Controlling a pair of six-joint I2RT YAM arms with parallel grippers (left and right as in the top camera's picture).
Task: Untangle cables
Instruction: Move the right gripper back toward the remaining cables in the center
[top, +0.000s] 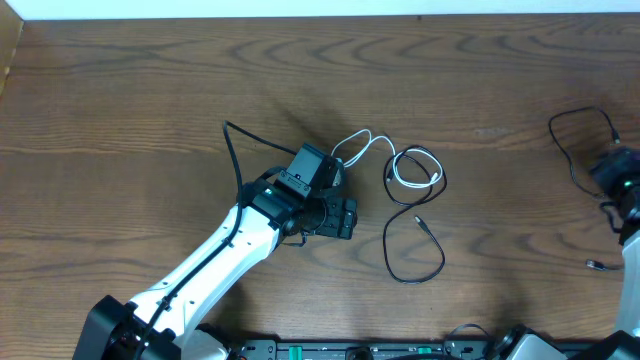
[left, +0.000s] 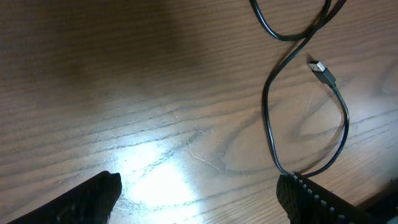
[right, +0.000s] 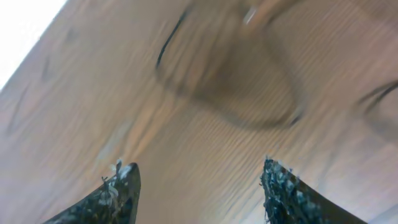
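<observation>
Noted left gripper (left: 199, 190) and right gripper (right: 200, 180) parted, empty; advise pinching black cable (left: 265, 118) near plug (left: 320, 68), drawing clear of white cable (top: 397, 172).

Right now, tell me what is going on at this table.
Two robot arms are sorting out tangled cables. The left tool is open and empty, low over the table beside the middle black cable. That cable's upper loop overlaps the white cable, so they are not yet apart. A second black cable lies alone at the far right, near the right tool, whose jaws are apart and empty.
</observation>
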